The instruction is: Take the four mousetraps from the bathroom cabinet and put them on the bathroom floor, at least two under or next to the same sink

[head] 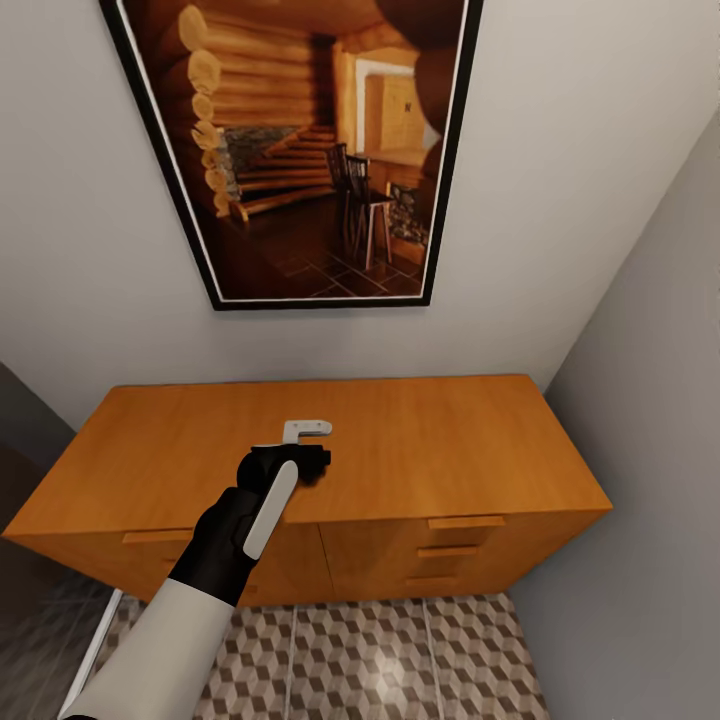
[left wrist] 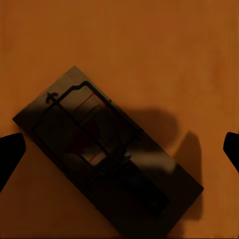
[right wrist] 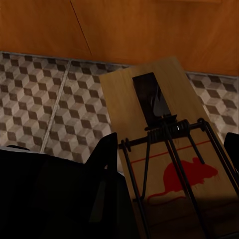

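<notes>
Hovering over the flat top of the cabinet (head: 420,440), my left pincer (head: 305,445) points straight down; its two dark fingertips (left wrist: 10,154) stand wide apart, so it is released and grasps nothing; directly beneath it, in the gap between the tips, a mousetrap (left wrist: 107,157) lies flat on the wood in the pincer's own shadow; this is the relation that matters; the long axis of the board runs diagonally to the line that joins my two fingertips, neither along it nor square across it; I judge that the wrist should turn until the fingers face the two long edges, then go down, because a diagonal closing may push the board around instead of catching it; my right pincer (right wrist: 169,149) is clenched on another mousetrap (right wrist: 164,144), whose red mouse mark I see between the fingers; below it lies the bathroom floor (right wrist: 50,109) with cube-pattern tiles, beside the cabinet front.
</notes>
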Controlling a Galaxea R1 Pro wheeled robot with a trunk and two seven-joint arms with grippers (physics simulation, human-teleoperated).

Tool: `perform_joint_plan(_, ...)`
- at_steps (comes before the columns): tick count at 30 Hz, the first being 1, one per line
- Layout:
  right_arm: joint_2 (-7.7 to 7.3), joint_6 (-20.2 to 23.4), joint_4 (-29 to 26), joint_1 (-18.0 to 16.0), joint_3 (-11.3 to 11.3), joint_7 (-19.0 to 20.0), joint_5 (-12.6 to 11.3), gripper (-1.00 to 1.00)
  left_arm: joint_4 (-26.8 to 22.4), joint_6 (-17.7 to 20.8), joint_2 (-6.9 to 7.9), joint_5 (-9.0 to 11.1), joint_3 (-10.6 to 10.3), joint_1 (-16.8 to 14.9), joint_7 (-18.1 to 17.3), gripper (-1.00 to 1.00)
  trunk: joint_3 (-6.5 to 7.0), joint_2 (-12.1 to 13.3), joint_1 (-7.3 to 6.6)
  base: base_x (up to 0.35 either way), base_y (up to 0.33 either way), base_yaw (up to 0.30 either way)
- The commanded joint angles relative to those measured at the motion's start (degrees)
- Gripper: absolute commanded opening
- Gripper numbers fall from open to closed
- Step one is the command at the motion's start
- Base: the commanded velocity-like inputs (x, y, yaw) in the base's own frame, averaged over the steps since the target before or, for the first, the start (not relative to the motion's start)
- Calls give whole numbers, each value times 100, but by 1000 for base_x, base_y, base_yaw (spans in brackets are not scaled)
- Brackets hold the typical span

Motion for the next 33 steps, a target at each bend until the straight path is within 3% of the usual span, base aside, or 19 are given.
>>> perform_joint_plan(1,-2,-18,3,-3,43,23,-55,-100,-3,14,1,60,-6,-5,57,100,-10,-10,2,-41,0,0)
perform_joint_plan(33,-1,-18,3,-2,43,22,-55,-100,86,14,7,60,-6,-5,53,100,-10,-10,2,-4,0,0)
